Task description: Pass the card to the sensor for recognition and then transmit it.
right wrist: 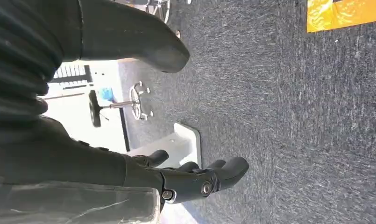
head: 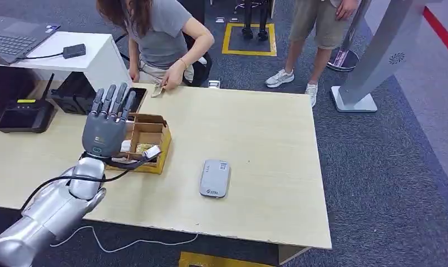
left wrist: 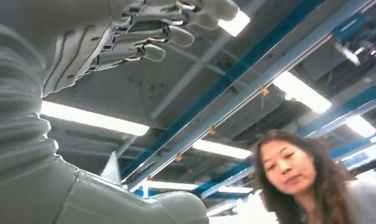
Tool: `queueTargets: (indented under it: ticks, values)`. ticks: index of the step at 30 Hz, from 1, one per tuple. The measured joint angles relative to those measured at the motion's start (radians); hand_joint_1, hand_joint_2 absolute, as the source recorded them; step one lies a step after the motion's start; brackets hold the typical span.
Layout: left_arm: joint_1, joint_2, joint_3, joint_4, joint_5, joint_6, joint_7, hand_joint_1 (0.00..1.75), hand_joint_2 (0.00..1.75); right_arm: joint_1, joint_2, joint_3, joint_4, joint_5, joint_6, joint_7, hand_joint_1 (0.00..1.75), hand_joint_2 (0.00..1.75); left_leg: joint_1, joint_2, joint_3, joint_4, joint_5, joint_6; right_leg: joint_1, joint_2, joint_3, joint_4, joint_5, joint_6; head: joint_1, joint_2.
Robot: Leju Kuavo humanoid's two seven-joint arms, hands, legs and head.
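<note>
Left hand [head: 106, 125] raised, fingers spread, holding nothing, above near end of cardboard box [head: 149, 139]; box just beside it on right; grey sensor [head: 215, 178] flat on table [head: 266, 139], apart from box, bare tabletop between; person's hand [head: 171, 80] at far table edge; black devices [head: 26, 114] far left.

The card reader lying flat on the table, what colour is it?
The card reader is light grey with a small label at one end, clearest in the head view.

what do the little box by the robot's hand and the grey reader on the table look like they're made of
Box: looks like cardboard, matte brown with folded flaps, yellow outer side. Reader: probably moulded plastic, smooth grey, rounded corners, small label. Table: pale wood-grain top, likely laminate.
</note>
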State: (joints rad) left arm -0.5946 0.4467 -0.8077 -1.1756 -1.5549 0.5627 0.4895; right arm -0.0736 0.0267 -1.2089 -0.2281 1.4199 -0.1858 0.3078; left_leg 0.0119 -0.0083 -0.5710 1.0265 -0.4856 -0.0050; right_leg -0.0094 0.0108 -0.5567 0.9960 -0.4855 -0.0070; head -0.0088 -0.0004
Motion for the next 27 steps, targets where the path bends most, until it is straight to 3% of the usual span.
queueTargets:
  ticks: [11,17,21,26,27]
  values:
    - [0.221,0.049,0.090,-0.229,0.000,-0.060,-0.110,0.00,1.75,0.007,0.011,-0.025,0.000,-0.026,-0.002,0.011,0.00,1.75,0.000,0.000,0.000,0.000,0.000,0.000,0.000,0.000,0.000,0.000,0.000,0.000,0.000,0.000]
    - [0.272,0.077,0.094,-0.284,0.000,-0.082,-0.110,0.00,1.75,0.009,0.015,-0.034,0.000,-0.029,-0.003,0.019,0.00,1.75,0.000,0.000,0.000,0.000,0.000,0.000,0.000,0.000,0.000,0.000,0.000,0.000,0.000,0.000]
    - [0.313,0.076,0.117,-0.304,0.000,-0.115,-0.185,0.00,1.75,0.009,0.020,-0.040,0.000,-0.037,-0.013,0.021,0.00,1.75,0.000,0.000,0.000,0.000,0.000,0.000,0.000,0.000,0.000,0.000,0.000,0.000,0.000,0.000]
    - [0.347,0.066,0.163,-0.306,0.000,-0.152,-0.221,0.00,1.75,0.010,0.021,-0.044,0.000,-0.038,-0.017,0.021,0.00,1.75,0.000,0.000,0.000,0.000,0.000,0.000,0.000,0.000,0.000,0.000,0.000,0.000,0.000,0.000]
    - [0.350,0.064,0.171,-0.306,0.000,-0.155,-0.225,0.40,1.75,0.010,0.021,-0.045,0.000,-0.038,-0.018,0.021,0.00,1.75,0.000,0.000,0.000,0.000,0.000,0.000,0.000,0.000,0.000,0.000,0.000,0.000,0.000,0.000]
